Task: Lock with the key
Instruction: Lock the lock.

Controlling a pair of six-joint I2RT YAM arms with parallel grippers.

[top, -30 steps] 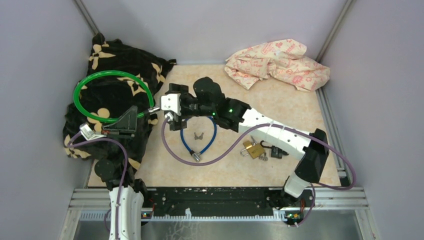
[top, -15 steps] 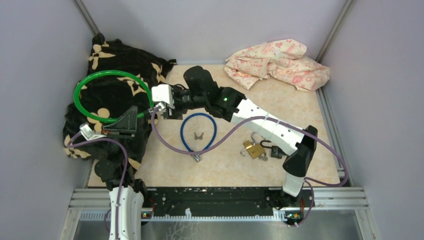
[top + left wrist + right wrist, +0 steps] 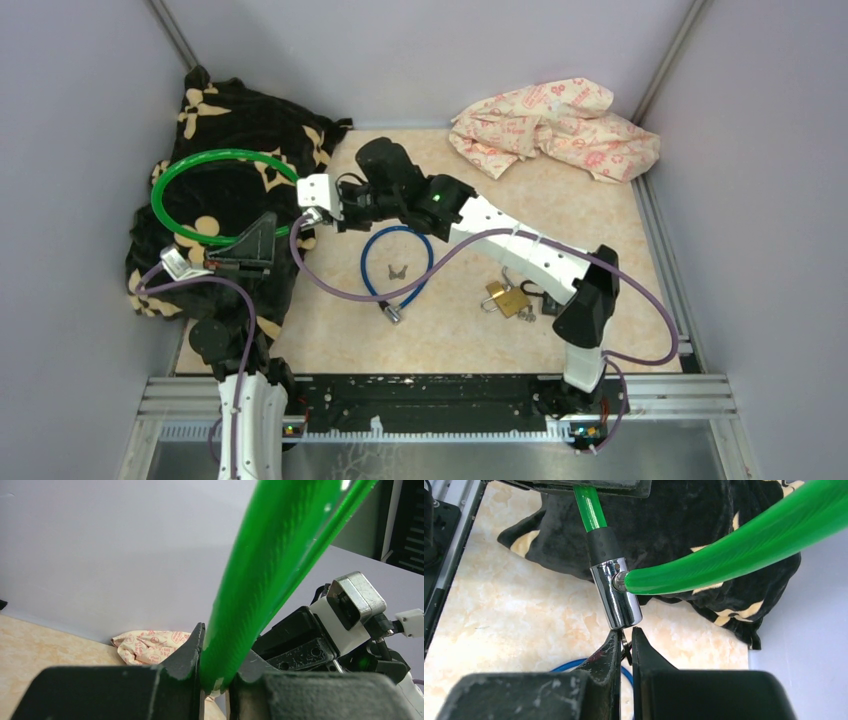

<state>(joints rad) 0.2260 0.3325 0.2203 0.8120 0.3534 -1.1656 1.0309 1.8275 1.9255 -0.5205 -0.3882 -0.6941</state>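
Note:
A green cable lock (image 3: 200, 160) loops over the black cloth at the left. My left gripper (image 3: 258, 240) is shut on its green cable (image 3: 250, 605), which stands pinched between the jaws (image 3: 217, 680). The cable's chrome lock cylinder (image 3: 616, 597) hangs just ahead of my right gripper (image 3: 625, 632), with the cable's free end plugged into its side. A small metal key (image 3: 626, 649) sticks out of the cylinder's lower end, and my right gripper is shut on it. From above, the right gripper (image 3: 322, 213) reaches left to the cylinder (image 3: 307, 216).
A blue cable lock (image 3: 397, 265) lies on the table with a pair of keys (image 3: 398, 272) inside its loop. A brass padlock (image 3: 508, 298) and a black padlock (image 3: 553, 300) sit under the right arm. A black flowered cloth (image 3: 230, 120) and a pink patterned cloth (image 3: 555, 125) lie at the back.
My right arm has shifted slightly at the chrome cylinder and its jaws have gone from wide open to shut on the key. The left gripper has kept its hold.

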